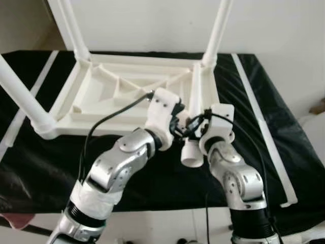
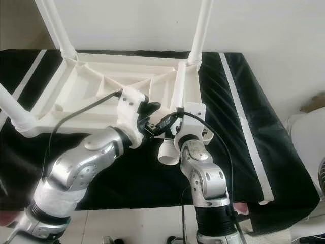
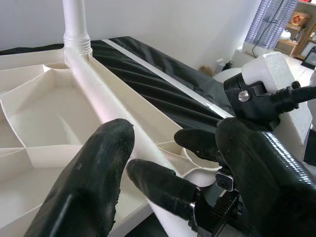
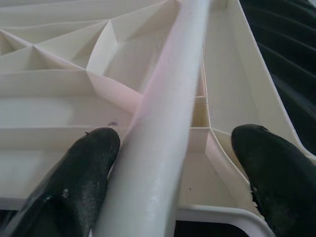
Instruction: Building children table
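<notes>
Here I see the white plastic children's table (image 1: 127, 94) lying upside down on the black-covered counter (image 1: 264, 147), ribbed underside up, three legs standing. The loose leg (image 4: 168, 128) lies along its edge between the right tool's (image 4: 173, 163) spread fingers. The left tool (image 3: 163, 163) hovers beside, fingers apart.

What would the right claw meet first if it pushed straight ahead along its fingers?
Probably the loose white table leg lying between its open fingers; carrying on along the leg, it would likely meet the upturned tabletop's ribbed underside. Depth is uncertain.
</notes>
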Tool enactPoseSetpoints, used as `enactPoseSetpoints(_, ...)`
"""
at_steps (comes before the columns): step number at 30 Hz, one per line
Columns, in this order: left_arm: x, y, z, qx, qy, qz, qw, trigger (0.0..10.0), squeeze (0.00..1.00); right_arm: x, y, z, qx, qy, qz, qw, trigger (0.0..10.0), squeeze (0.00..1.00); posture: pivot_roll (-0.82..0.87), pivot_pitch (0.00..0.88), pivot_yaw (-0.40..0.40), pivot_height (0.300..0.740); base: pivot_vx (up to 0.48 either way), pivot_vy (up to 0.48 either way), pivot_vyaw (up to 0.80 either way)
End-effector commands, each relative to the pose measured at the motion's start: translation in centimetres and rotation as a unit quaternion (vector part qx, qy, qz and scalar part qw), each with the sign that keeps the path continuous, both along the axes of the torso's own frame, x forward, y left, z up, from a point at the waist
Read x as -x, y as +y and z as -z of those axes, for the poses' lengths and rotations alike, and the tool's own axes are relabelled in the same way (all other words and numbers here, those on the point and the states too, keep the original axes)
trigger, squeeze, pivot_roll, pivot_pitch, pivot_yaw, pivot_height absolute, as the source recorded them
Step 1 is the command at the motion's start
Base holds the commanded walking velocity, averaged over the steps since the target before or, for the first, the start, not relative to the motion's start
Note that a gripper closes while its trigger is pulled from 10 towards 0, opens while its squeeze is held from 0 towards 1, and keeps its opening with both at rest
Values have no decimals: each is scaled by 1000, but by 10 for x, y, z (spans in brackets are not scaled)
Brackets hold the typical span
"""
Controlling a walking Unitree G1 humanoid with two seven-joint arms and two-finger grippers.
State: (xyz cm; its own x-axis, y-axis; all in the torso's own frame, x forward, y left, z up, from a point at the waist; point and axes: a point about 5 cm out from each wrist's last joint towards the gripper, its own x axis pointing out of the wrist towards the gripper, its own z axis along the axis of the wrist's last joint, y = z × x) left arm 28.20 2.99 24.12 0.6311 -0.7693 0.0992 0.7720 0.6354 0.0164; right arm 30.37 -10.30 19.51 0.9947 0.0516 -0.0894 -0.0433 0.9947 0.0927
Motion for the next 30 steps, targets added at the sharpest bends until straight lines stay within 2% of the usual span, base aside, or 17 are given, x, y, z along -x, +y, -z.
enactPoseSetpoints(1, 9, -7, -2, -1, -7, 66, 998, 10000, 0, 1, 2, 16, 18, 43, 0, 999, 4902, 0, -114, 171, -8, 740, 0, 0, 0)
enactPoseSetpoints(3, 9, -7, -2, 0, -7, 66, 998, 10000, 0, 1, 2, 17, 18, 49, 1, 999, 4902, 0, -115, 171, -8, 740, 0, 0, 0)
enactPoseSetpoints(4, 9, -6, -2, 1, -7, 65, 998, 10000, 0, 1, -1, 20, 14, 59, 8, 998, 1922, 0, -115, 172, -7, 740, 0, 0, 0)
enactPoseSetpoints(5, 9, -6, -3, 1, -7, 65, 998, 10000, 0, 1, -2, 21, 9, 64, 10, 998, 1294, 0, -115, 172, -7, 740, 0, 0, 0)
enactPoseSetpoints(6, 9, -6, -3, 2, -7, 65, 998, 10000, 0, 2, -3, 22, -4, 69, 13, 997, 0, 0, -116, 173, -6, 740, 0, 0, 0)
enactPoseSetpoints(13, 10, -7, -3, 3, -6, 67, 998, 10000, 0, 1, -6, 23, -27, 77, 20, 996, 0, 0, -119, 174, -6, 740, 0, 0, 0)
enactPoseSetpoints(14, 10, -7, -3, 3, -6, 67, 998, 10000, 0, 1, -7, 23, -30, 77, 23, 996, 2863, 0, -120, 174, -5, 740, 0, 0, 0)
enactPoseSetpoints(15, 10, -7, -3, 3, -6, 67, 998, 10000, 0, 1, -7, 23, -30, 77, 23, 996, 2863, 0, -120, 174, -5, 740, 0, 0, 0)
enactPoseSetpoints(16, 10, -7, -3, 4, -6, 68, 998, 10000, 0, 1, -9, 23, -33, 77, 29, 996, 10000, 0, -119, 172, -7, 740, 0, 0, 0)
enactPoseSetpoints(22, 10, -7, -3, 5, -6, 68, 998, 10000, 0, -2, -15, 21, -38, 71, 35, 996, 10000, 0, -119, 170, -6, 740, 0, 0, 0)
enactPoseSetpoints(23, 10, -7, -3, 5, -6, 69, 998, 10000, 0, -3, -18, 20, -44, 69, 39, 996, 10000, 1000, -119, 170, -7, 740, 0, 0, 0)
enactPoseSetpoints(27, 11, -7, -3, 5, -6, 69, 998, 10000, 0, -5, -23, 18, -72, 68, 51, 994, 10000, 1000, -118, 169, -7, 740, 0, 0, 0)
enactPoseSetpoints(30, 11, -7, -4, 6, -6, 68, 998, 10000, 0, -6, -31, 19, -114, 77, 72, 988, 10000, 1000, -118, 171, -7, 740, 0, 0, 0)
